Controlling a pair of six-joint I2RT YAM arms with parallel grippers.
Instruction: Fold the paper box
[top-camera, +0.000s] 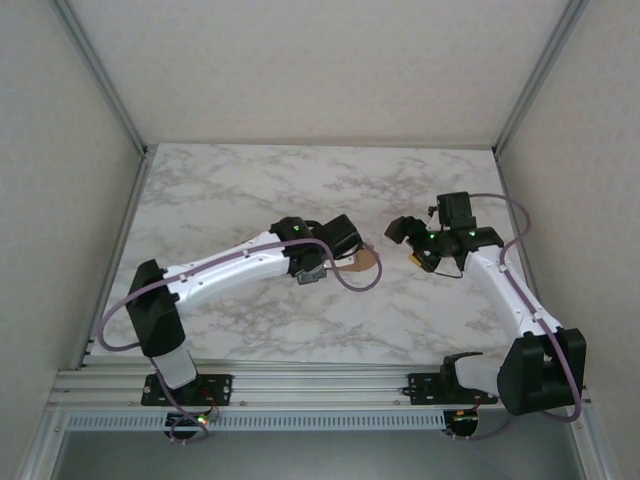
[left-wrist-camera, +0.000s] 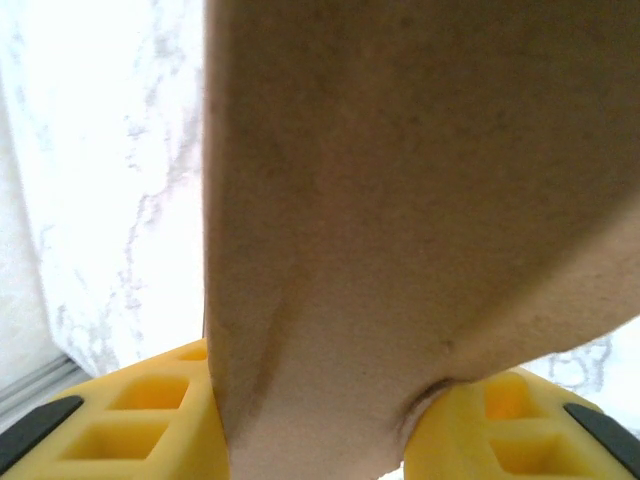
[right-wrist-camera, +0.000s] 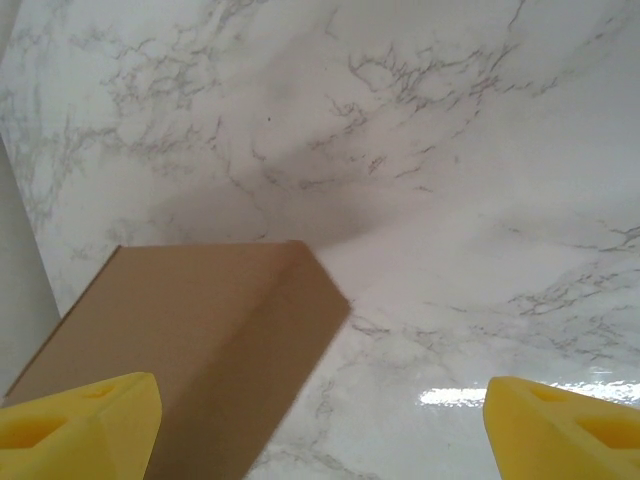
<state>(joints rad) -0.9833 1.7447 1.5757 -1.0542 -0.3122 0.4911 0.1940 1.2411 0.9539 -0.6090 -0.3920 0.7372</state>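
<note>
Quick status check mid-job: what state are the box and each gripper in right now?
paper box: pinched by one panel; two flat faces meet at a crisp edge; cannot tell whether it is fully folded.
left gripper: shut on the paper box, with cardboard between its yellow fingers.
right gripper: open, fingers wide apart, holding nothing, box just ahead.

We see the left arm (top-camera: 225, 265) and right arm (top-camera: 505, 292) in white shells with black joints and bases, each looped by a purple cable (top-camera: 112, 322). Behind the yellow, square-pocketed fingers (left-wrist-camera: 150, 405), small green lights (top-camera: 432, 238) glow.
</note>
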